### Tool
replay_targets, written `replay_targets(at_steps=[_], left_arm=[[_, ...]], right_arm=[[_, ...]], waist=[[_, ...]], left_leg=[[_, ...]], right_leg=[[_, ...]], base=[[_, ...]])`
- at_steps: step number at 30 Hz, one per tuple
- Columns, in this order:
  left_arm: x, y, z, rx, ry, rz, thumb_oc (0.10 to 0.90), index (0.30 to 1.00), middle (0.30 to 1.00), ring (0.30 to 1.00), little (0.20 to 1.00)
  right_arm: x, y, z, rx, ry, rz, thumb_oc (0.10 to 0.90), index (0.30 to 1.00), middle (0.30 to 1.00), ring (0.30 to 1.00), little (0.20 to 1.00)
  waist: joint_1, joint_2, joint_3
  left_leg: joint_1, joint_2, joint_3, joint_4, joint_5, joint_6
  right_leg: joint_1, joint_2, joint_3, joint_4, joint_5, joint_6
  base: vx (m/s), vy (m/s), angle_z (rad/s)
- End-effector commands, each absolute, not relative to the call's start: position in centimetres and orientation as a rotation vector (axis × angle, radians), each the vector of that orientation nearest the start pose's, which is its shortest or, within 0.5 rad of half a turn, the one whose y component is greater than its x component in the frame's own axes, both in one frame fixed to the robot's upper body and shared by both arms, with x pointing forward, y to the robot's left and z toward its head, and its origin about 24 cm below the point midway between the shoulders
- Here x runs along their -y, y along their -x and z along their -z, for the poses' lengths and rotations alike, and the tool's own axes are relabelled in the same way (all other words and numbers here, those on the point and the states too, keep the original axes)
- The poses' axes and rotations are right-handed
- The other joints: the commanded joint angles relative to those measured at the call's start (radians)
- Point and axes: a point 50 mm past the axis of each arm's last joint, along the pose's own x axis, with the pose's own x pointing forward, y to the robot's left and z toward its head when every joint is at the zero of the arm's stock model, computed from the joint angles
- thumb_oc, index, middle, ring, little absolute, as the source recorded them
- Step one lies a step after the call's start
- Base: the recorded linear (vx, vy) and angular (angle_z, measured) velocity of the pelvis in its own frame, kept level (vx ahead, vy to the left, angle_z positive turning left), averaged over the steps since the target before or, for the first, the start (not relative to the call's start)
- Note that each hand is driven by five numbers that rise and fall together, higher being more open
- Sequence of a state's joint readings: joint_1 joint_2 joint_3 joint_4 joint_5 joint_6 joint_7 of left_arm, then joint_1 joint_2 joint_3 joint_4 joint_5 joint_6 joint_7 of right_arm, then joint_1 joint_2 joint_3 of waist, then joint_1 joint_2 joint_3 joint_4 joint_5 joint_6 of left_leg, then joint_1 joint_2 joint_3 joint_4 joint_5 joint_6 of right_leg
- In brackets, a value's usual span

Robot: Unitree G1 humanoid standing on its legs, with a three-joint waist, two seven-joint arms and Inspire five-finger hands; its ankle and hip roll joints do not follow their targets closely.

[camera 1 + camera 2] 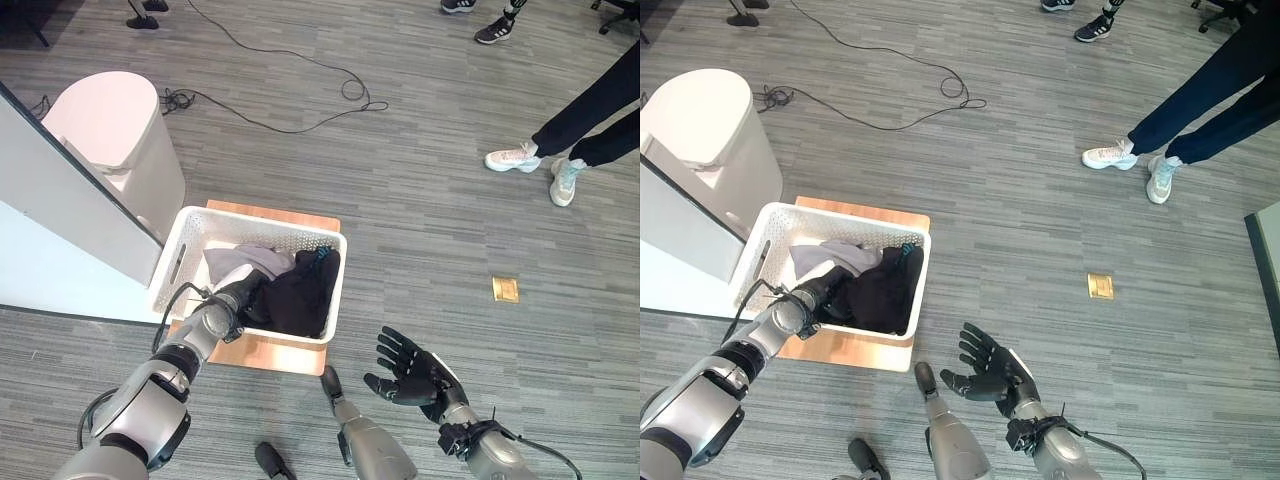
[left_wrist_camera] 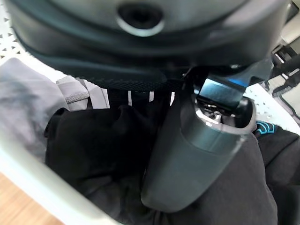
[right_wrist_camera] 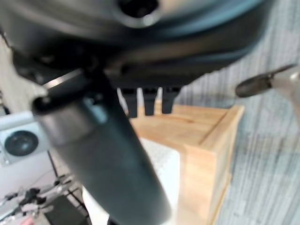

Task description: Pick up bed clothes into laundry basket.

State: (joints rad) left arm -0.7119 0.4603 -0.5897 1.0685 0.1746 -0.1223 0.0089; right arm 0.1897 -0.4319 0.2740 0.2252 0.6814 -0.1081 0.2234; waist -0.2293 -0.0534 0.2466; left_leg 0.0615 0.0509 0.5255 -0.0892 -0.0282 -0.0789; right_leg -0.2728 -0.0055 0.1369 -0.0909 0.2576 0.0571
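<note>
Fingers of the left hand [image 1: 238, 297] hidden among clothes [image 1: 290, 285] inside the laundry basket [image 1: 190, 232]: nearly closed. Right hand [image 1: 410, 370], at 4 o'clock from the basket, fingers spread. Risk: withdrawal snags fabric, dragging clothes out.

The right hand [image 3: 140, 61] — fingers straight, thumb [image 3: 103, 159] jutting forward — hangs over the carpet near the wooden platform's [image 3: 201, 140] corner, where the white laundry basket [image 3: 161, 161] sits.
</note>
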Motion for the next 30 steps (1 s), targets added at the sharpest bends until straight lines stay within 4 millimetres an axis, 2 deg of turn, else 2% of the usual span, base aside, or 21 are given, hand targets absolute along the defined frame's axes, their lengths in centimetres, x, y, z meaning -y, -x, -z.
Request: replay_targets(at_steps=[1,2,4,5,6,8,11,13,14,17,18,19,20,21,22,25,26,27,28,29,30], left_arm=[[-19.6,-38.0,-8.6,-0.030,-1.053,0.190,0.800,0.900,0.900,0.900,0.900],[-19.3,-38.2,-10.6,0.064,-1.052,0.186,0.800,0.900,0.900,0.900,0.900],[-19.0,-37.9,-13.0,0.184,-1.010,0.179,0.800,0.900,0.900,0.900,0.900],[-19.0,-37.9,-13.0,0.184,-1.010,0.179,0.800,0.900,0.900,0.900,0.900],[-19.1,-37.4,-14.8,0.269,-0.940,0.167,0.800,0.900,0.900,0.900,0.900],[-19.0,-37.2,-15.6,0.302,-0.913,0.172,0.800,0.900,0.900,0.900,0.900],[-19.7,-36.0,-17.5,0.389,-0.655,0.168,0.800,0.900,0.900,0.900,0.900],[-19.8,-34.7,-18.5,0.439,-0.490,0.250,0.800,0.900,0.900,0.900,0.900],[-19.8,-34.7,-18.5,0.438,-0.490,0.250,0.800,0.900,0.900,0.900,0.900],[-20.9,-32.2,-19.6,0.443,-0.396,0.437,0.800,0.900,0.900,0.900,0.900],[-21.7,-31.2,-18.6,0.421,-0.251,0.457,0.800,0.900,0.900,0.900,0.900],[-21.7,-31.2,-18.5,0.420,-0.250,0.456,0.800,0.900,0.900,0.900,0.900],[-22.6,-30.0,-15.9,0.364,-0.069,0.443,0.800,0.900,0.900,0.900,0.900],[-22.9,-29.4,-14.5,0.338,-0.002,0.425,0.800,0.900,0.900,0.900,0.900],[-23.0,-29.3,-14.5,0.337,-0.001,0.423,0.800,0.900,0.900,0.900,0.900],[-23.8,-27.2,-10.3,0.262,0.163,0.303,0.800,0.900,0.900,0.900,0.900],[-23.8,-27.2,-10.2,0.261,0.163,0.303,0.800,0.900,0.900,0.900,0.900],[-24.2,-25.8,-7.3,0.201,0.292,0.221,0.800,0.900,0.900,0.900,0.900],[-24.2,-25.7,-7.3,0.200,0.293,0.221,0.800,0.900,0.900,0.900,0.900],[-24.0,-23.9,-4.7,0.137,0.410,0.160,0.800,0.900,0.900,0.900,0.900],[-23.9,-23.0,-3.3,0.101,0.469,0.121,0.800,0.900,0.900,0.900,0.900]], right_arm=[[19.9,-20.2,0.4,-0.169,-0.264,-0.277,0.800,0.900,0.900,0.900,0.900],[20.2,-20.0,0.4,-0.167,-0.266,-0.264,0.800,0.900,0.900,0.900,0.900],[20.6,-19.8,0.5,-0.167,-0.260,-0.243,0.800,0.900,0.900,0.900,0.900],[20.6,-19.8,0.5,-0.168,-0.260,-0.244,0.800,0.900,0.900,0.900,0.900],[20.9,-19.7,0.5,-0.167,-0.258,-0.232,0.800,0.900,0.900,0.900,0.900],[20.9,-19.7,0.5,-0.169,-0.255,-0.231,0.800,0.900,0.900,0.900,0.900],[21.3,-19.5,0.6,-0.177,-0.252,-0.223,0.800,0.900,0.900,0.900,0.900],[21.4,-19.3,0.4,-0.174,-0.260,-0.227,0.800,0.900,0.900,0.900,0.900],[21.4,-19.3,0.4,-0.174,-0.260,-0.227,0.800,0.900,0.900,0.900,0.900],[21.9,-18.8,0.5,-0.180,-0.278,-0.229,0.800,0.900,0.900,0.900,0.900],[21.8,-18.6,0.5,-0.172,-0.297,-0.227,0.800,0.900,0.900,0.900,0.900],[21.8,-18.6,0.5,-0.173,-0.297,-0.229,0.800,0.900,0.900,0.900,0.900],[21.8,-18.4,0.4,-0.160,-0.316,-0.225,0.800,0.900,0.900,0.900,0.900],[21.7,-18.4,0.4,-0.155,-0.319,-0.223,0.800,0.900,0.900,0.900,0.900],[21.7,-18.4,0.4,-0.157,-0.318,-0.225,0.800,0.900,0.900,0.900,0.900],[21.6,-18.3,0.3,-0.147,-0.323,-0.218,0.800,0.900,0.900,0.900,0.900],[21.6,-18.3,0.3,-0.148,-0.322,-0.218,0.800,0.900,0.900,0.900,0.900],[21.8,-18.2,0.2,-0.138,-0.327,-0.206,0.800,0.900,0.900,0.900,0.900],[21.8,-18.2,0.2,-0.139,-0.326,-0.206,0.800,0.900,0.900,0.900,0.900],[22.0,-18.0,0.1,-0.129,-0.329,-0.185,0.800,0.900,0.900,0.900,0.900],[22.0,-18.0,0.1,-0.126,-0.336,-0.176,0.800,0.900,0.900,0.900,0.900]], waist=[[0.037,0.019,0.002],[0.045,0.027,0.000],[0.059,0.040,-0.005],[0.058,0.040,-0.005],[0.066,0.050,-0.006],[0.072,0.053,-0.010],[0.084,0.067,-0.018],[0.091,0.079,-0.030],[0.091,0.079,-0.031],[0.105,0.098,-0.055],[0.115,0.101,-0.066],[0.112,0.101,-0.067],[0.121,0.104,-0.077],[0.126,0.107,-0.084],[0.123,0.107,-0.084],[0.143,0.114,-0.106],[0.141,0.115,-0.107],[0.152,0.114,-0.117],[0.150,0.115,-0.118],[0.164,0.114,-0.131],[0.172,0.113,-0.139]], left_leg=[[-0.048,0.022,-0.146,0.002,-0.005,0.033],[-0.048,0.020,-0.153,0.002,-0.005,0.033],[-0.049,0.018,-0.163,0.002,-0.002,0.032],[-0.050,0.019,-0.163,0.002,-0.002,0.032],[-0.042,0.014,-0.175,0.002,-0.006,0.033],[-0.047,0.014,-0.177,0.002,-0.002,0.032],[-0.038,0.009,-0.193,0.002,-0.005,0.033],[-0.036,0.010,-0.203,0.002,0.000,0.030],[-0.037,0.010,-0.203,0.002,0.000,0.030],[-0.020,0.008,-0.223,0.002,0.000,0.026],[-0.015,0.006,-0.230,0.002,0.000,0.025],[-0.015,0.006,-0.231,0.002,0.000,0.025],[-0.004,0.005,-0.244,0.002,0.000,0.025],[-0.001,0.005,-0.253,0.002,0.000,0.026],[0.000,0.005,-0.254,0.002,0.000,0.026],[0.015,0.001,-0.285,0.002,0.001,0.031],[0.016,0.000,-0.287,0.002,0.001,0.031],[0.021,-0.003,-0.300,0.002,0.001,0.034],[0.021,-0.003,-0.300,0.002,0.001,0.034],[0.024,-0.006,-0.307,0.002,0.003,0.038],[0.028,-0.007,-0.310,0.002,0.004,0.040]], right_leg=[[0.134,-0.068,-0.039,0.053,-0.234,0.136],[0.140,-0.072,-0.047,0.051,-0.237,0.135],[0.144,-0.078,-0.060,0.051,-0.238,0.133],[0.144,-0.078,-0.060,0.050,-0.238,0.133],[0.157,-0.084,-0.072,0.049,-0.243,0.134],[0.154,-0.084,-0.072,0.048,-0.239,0.132],[0.172,-0.092,-0.091,0.048,-0.246,0.133],[0.182,-0.094,-0.098,0.047,-0.246,0.128],[0.181,-0.093,-0.098,0.047,-0.246,0.128],[0.209,-0.098,-0.116,0.052,-0.260,0.124],[0.218,-0.101,-0.122,0.059,-0.267,0.122],[0.218,-0.101,-0.123,0.059,-0.268,0.122],[0.230,-0.103,-0.130,0.075,-0.282,0.116],[0.233,-0.103,-0.134,0.089,-0.291,0.112],[0.233,-0.104,-0.136,0.090,-0.293,0.112],[0.250,-0.109,-0.158,0.144,-0.329,0.098],[0.250,-0.109,-0.160,0.145,-0.330,0.098],[0.262,-0.112,-0.172,0.144,-0.334,0.092],[0.264,-0.112,-0.173,0.143,-0.333,0.092],[0.277,-0.112,-0.184,0.131,-0.334,0.087],[0.283,-0.112,-0.193,0.132,-0.337,0.085]], base=[[0.00,0.000,0.00],[0.00,0.000,0.00],[-0.01,-0.022,0.08],[0.01,-0.007,0.25],[0.00,-0.008,0.24],[-0.01,-0.017,0.18],[0.00,-0.007,0.09],[-0.01,-0.012,0.11],[0.01,-0.018,0.08],[0.01,-0.016,0.19],[0.01,-0.013,0.25],[0.01,-0.023,0.36],[0.01,-0.015,0.36],[0.01,-0.015,0.30],[0.02,-0.009,0.17],[0.01,-0.006,0.22],[-0.01,-0.026,0.21],[0.00,-0.025,0.26],[-0.01,-0.041,0.32],[0.00,-0.027,0.23],[0.00,-0.027,0.13]])
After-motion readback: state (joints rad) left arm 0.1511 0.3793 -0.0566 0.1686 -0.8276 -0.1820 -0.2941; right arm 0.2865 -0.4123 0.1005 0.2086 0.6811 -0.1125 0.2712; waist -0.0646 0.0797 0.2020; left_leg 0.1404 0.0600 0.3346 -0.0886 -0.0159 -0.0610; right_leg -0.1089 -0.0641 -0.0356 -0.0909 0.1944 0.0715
